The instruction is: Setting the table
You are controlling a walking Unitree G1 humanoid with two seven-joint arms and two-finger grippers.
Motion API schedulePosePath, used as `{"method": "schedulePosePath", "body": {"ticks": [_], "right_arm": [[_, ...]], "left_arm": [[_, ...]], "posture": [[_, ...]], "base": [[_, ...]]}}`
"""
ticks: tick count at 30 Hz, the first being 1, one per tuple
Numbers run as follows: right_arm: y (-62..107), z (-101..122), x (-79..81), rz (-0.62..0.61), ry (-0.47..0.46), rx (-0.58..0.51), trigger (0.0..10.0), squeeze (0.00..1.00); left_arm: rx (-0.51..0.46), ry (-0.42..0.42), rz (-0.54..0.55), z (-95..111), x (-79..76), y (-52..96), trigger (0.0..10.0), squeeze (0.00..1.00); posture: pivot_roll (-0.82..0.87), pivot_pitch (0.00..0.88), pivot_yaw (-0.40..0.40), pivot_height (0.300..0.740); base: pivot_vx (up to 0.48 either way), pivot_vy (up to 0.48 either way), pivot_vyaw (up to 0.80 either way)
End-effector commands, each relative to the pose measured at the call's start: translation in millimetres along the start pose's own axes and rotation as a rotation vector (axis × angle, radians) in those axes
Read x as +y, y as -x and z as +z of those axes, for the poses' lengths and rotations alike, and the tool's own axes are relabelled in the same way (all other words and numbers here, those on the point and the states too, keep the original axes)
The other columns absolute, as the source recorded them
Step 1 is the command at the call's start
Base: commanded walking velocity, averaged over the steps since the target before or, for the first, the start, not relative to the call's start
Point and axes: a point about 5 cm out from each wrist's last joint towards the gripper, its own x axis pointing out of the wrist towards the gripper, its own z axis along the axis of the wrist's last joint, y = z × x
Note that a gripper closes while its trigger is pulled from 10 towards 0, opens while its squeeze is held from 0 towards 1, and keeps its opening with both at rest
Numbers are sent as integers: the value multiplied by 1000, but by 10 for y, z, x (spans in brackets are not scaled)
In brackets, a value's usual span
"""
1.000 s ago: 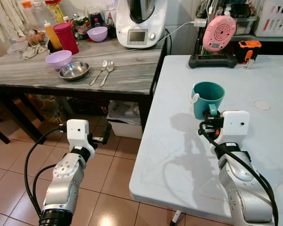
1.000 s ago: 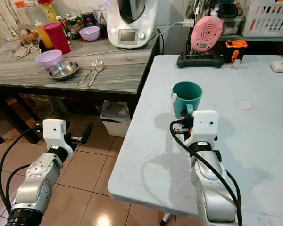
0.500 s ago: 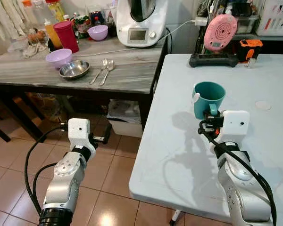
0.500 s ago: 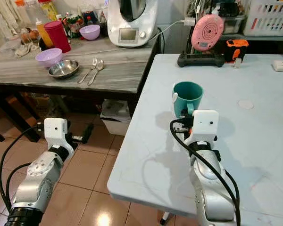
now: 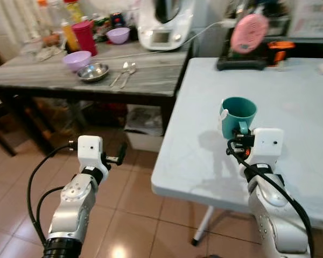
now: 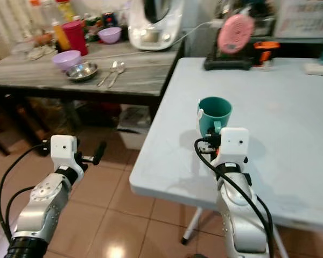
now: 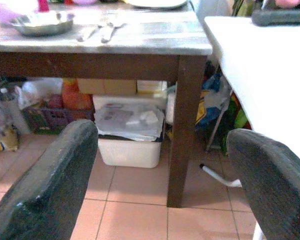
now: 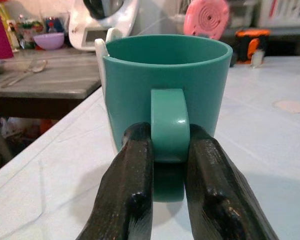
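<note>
Two head-mounted eyes look forward and down from above both arms, sharing the white table (image 5: 290, 91), the grey worktop (image 5: 97, 80) beyond its left edge and the tiled floor (image 5: 124, 215). The left wrist camera sits at about table height over the floor, facing along its fingers (image 7: 55, 185) toward the worktop's near edge and the white table's corner. The right wrist camera sits very close to the teal mug (image 8: 165, 85), level with it, facing across the table toward the far edge.
</note>
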Motion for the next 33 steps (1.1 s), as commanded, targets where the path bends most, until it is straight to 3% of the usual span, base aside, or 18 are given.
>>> {"method": "schedulePosePath", "body": {"ticks": [1, 10, 15, 21, 27, 33], "right_arm": [[-21, 55, 25, 4, -2, -27, 10000, 0], [-18, 50, -31, -26, 2, -26, 10000, 0], [32, 35, -42, -25, -2, -31, 10000, 0], [266, -108, -15, -9, -7, 12, 10000, 0], [590, -319, -69, 27, 39, 98, 10000, 0], [565, -356, -89, 31, 78, 108, 10000, 0]], "left_arm": [[-5, -20, 9, 20, 48, 16, 10000, 0], [-45, 22, -105, 75, -15, 5, 10000, 0], [-40, 55, -94, 49, -31, 25, 10000, 0], [-18, 23, -74, -104, 25, 241, 10000, 0], [14, -11, 27, -288, 159, 564, 10000, 0], [-20, -14, 79, -279, 181, 637, 10000, 0]], "posture": [[-275, 0, 136, 740], [-285, 0, 138, 740], [-284, 0, 133, 740], [-264, 0, 114, 740], [-222, 1, 97, 740], [-208, 10, 78, 740]], "base": [[0, 0, 0], [0, 0, 0], [0, 0, 0], [0, 0, 0], [0, 0, 0], [0, 0, 0]]}}
